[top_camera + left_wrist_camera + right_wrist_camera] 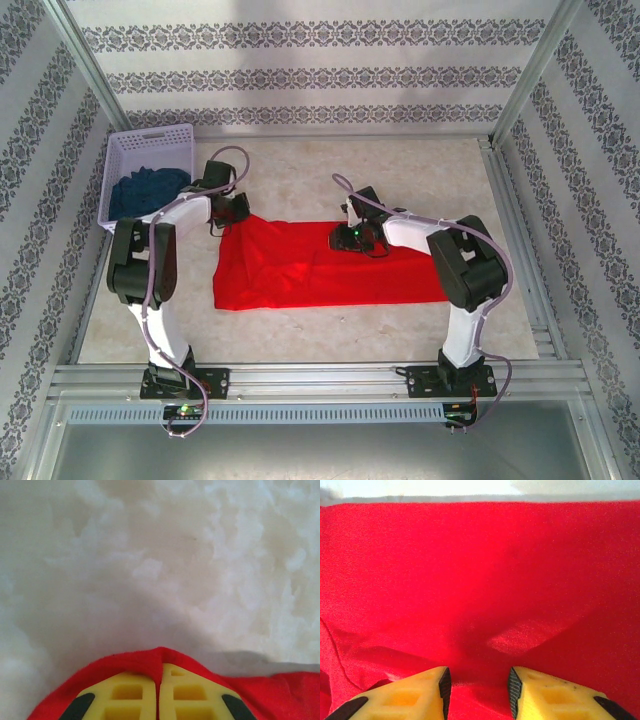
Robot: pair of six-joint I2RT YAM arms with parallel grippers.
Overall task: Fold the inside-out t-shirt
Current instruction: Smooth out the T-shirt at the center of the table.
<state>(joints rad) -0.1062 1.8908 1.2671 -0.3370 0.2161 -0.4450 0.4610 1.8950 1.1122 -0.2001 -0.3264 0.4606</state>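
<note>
Top external shows rumpled red t-shirt (330, 275), left end effector (161, 669) pinching it, right end effector (477, 676) parted.

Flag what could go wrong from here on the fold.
1. The left gripper has its jaws shut on just a thin edge of the t-shirt; it could slip on lifting.
2. The right gripper, jaws open over wrinkled mid-cloth, may pinch a wrinkle and bunch the fold.
</note>
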